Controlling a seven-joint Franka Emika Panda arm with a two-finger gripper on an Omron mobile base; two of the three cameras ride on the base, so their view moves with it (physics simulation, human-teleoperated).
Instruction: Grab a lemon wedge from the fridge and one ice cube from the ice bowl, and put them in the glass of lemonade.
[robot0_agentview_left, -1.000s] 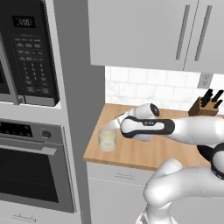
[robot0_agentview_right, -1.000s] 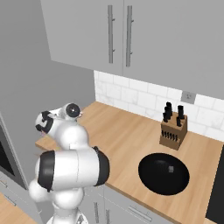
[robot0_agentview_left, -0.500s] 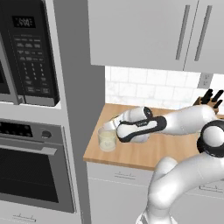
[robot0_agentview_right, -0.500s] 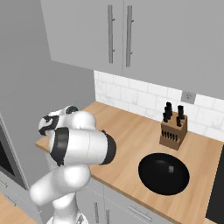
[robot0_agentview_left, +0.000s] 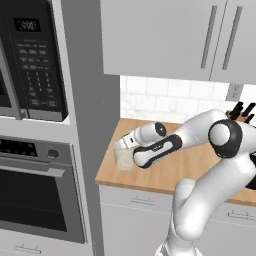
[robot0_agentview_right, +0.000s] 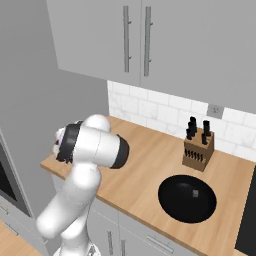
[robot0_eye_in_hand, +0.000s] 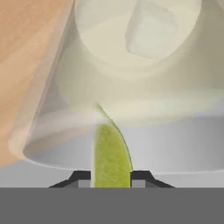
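Note:
The glass of lemonade (robot0_agentview_left: 123, 159) stands at the left end of the wooden counter (robot0_agentview_left: 165, 175), close to its front edge. Seen from the hand, the glass (robot0_eye_in_hand: 52, 92) lies just beyond the fingertips, with pale yellow liquid and an ice cube (robot0_eye_in_hand: 151, 28) floating in it. My gripper (robot0_eye_in_hand: 111, 177) is shut on a green-yellow lemon wedge (robot0_eye_in_hand: 110, 153), whose tip points over the rim. In the left base view the gripper (robot0_agentview_left: 120, 145) hovers right above the glass. The fridge is out of view.
A tall grey panel (robot0_agentview_left: 90, 100) with a microwave (robot0_agentview_left: 35, 60) and black wall oven (robot0_agentview_left: 35, 200) borders the counter's left end. A knife block (robot0_agentview_right: 197, 150) and a round black basin (robot0_agentview_right: 187, 197) sit to the right. Upper cabinets (robot0_agentview_right: 140, 35) hang overhead.
The hand has swung left along the counter, from beside the glass to directly over it, still holding the wedge. The elbow has risen.

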